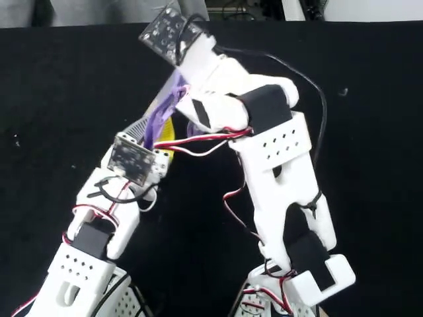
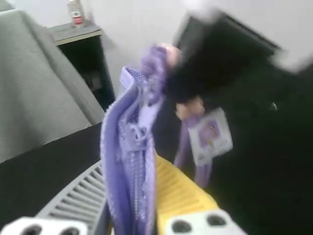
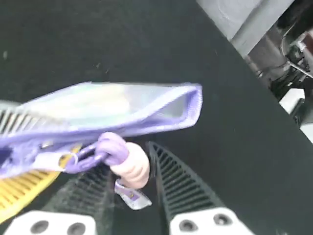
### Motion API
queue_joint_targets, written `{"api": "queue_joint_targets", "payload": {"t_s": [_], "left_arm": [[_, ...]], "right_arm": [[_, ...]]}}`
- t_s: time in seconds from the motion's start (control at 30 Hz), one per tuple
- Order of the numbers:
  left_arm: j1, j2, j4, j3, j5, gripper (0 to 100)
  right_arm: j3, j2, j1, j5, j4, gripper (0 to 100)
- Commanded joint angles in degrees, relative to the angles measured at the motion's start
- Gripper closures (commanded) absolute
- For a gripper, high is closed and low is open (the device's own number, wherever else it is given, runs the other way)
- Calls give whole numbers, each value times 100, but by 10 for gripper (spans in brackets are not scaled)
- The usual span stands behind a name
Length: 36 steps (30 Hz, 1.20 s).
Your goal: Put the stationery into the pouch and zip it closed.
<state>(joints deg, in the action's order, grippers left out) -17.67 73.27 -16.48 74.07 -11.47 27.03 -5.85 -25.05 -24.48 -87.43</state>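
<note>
Now, a purple pouch (image 3: pixel 112 110), held up between the two arms over the black table (image 3: pixel 98 39). See-through on its flat side, with something pale inside, too blurry to name. Zip along one edge, hard to tell whether open or shut. Squeezed tight in the left gripper (image 2: pixel 129 169), between a gray finger (image 2: pixel 73 196) and a yellow finger (image 2: pixel 181 191), with the zip edge facing that arm's camera. Hanging off the zip end, a small charm (image 3: pixel 128 164) (part purple, part pink) and a little white tag (image 2: pixel 211 137). Closed around that charm, the right gripper (image 3: pixel 126 152), black fingers (image 3: pixel 181 186) pressed close on both sides, almost touching. Farther out, the left arm (image 1: pixel 99 218) and the right arm (image 1: pixel 284 178), both white, leaning in toward the middle of the table, with red and black wires (image 1: pixel 231 198) looping along them. Beyond the table's far edge, a dark shelf (image 2: pixel 83 44).
</note>
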Motion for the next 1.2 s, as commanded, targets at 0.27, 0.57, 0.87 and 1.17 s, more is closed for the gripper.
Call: {"api": "queue_joint_targets", "payload": {"t_s": [0.27, 0.57, 0.87, 1.17], "left_arm": [[268, -44, -9, 312, -237, 973], [286, -44, -9, 321, -246, 973], [312, -44, -9, 321, -255, 973], [321, -44, -18, 321, -255, 973]], "right_arm": [[400, -40, 1301, 123, 853, 987], [-22, 4, 1776, 88, 1749, 987], [-75, 796, 2268, 88, 2514, 987], [-75, 1305, 2620, 123, 3174, 987]]}}
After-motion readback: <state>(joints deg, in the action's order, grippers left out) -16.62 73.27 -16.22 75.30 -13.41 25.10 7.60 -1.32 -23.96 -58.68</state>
